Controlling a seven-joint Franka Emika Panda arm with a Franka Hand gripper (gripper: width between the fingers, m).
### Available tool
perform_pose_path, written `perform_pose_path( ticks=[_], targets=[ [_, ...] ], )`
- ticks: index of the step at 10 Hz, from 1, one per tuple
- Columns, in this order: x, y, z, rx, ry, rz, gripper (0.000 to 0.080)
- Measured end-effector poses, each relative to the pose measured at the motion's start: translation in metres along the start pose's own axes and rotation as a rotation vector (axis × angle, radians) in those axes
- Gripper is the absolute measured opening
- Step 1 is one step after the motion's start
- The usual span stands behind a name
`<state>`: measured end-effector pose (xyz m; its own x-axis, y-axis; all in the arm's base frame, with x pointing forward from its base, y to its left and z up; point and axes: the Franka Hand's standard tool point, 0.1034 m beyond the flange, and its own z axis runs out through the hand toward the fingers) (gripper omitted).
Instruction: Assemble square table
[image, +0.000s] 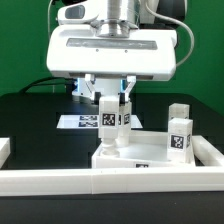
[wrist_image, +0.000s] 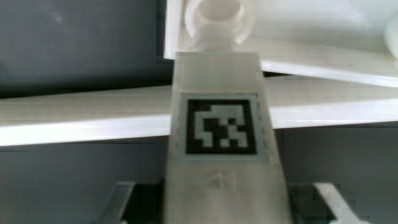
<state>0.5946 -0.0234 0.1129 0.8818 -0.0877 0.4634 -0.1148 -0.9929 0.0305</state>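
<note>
tagged white leg (wrist_image: 221, 110) — upright over the tabletop (wrist_image: 320, 40).

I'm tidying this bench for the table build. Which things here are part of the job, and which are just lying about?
Part of the job:
- tabletop
- leg held in the gripper
- leg already standing on the tabletop

Just there:
- marker board
- border wall

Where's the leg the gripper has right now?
In the exterior view the held leg stands upright between the gripper fingers, centre frame, over the tabletop, left of two standing legs.
</note>
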Motion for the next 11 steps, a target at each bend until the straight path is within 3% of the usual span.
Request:
perform_pose_path(
  ticks=[11],
  targets=[
    [-0.015,-0.004,0.014,-0.007,-0.004,-0.016,0.0291]
  ],
)
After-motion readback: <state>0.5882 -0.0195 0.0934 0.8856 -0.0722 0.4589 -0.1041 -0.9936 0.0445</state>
